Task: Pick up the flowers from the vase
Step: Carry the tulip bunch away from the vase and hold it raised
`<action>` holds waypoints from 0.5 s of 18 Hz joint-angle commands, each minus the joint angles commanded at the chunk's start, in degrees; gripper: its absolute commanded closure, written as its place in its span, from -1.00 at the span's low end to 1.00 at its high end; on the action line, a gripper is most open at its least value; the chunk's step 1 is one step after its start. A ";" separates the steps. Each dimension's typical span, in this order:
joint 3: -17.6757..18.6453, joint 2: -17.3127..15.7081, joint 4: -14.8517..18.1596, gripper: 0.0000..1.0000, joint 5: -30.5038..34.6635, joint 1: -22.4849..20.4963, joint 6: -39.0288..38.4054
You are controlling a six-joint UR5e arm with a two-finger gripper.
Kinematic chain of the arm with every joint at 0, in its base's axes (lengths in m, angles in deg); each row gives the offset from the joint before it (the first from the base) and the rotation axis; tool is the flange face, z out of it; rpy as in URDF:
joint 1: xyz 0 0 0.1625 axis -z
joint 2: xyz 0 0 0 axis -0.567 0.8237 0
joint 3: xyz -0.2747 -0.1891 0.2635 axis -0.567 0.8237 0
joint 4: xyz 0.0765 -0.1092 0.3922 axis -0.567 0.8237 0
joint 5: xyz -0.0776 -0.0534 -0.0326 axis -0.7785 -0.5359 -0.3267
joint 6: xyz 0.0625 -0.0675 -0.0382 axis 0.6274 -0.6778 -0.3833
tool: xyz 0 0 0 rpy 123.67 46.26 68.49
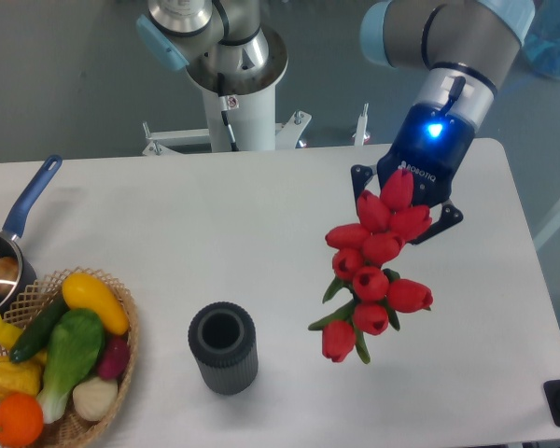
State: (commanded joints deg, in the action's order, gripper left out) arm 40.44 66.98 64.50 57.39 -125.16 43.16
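- Red flowers [375, 271] are held up in the air by the claw [403, 207], over the white counter [149, 224] and well to the right of the vase [223, 347].
- The claw is shut on the bunch near its top end. The fingers are mostly hidden by the buds, so how tightly it is squeezed cannot be told.
- The bunch hangs down at a slant, with the lowest buds far from the claw.
- The dark grey vase is left standing upright, with nothing seen in it. So the picking up looks nearly done.
- If the hold is weak, the bunch could be dropped onto the counter.
- If the arm is swung fast, the loose low end could be shaken and pulled out of the hold.
- If the bunch is carried low to the left, the vase could be knocked over.
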 joint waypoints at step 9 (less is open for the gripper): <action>8.44 -4.66 0.70 1.00 27.06 2.89 11.44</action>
State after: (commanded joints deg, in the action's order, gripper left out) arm 48.88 62.32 65.20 84.45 -122.27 54.60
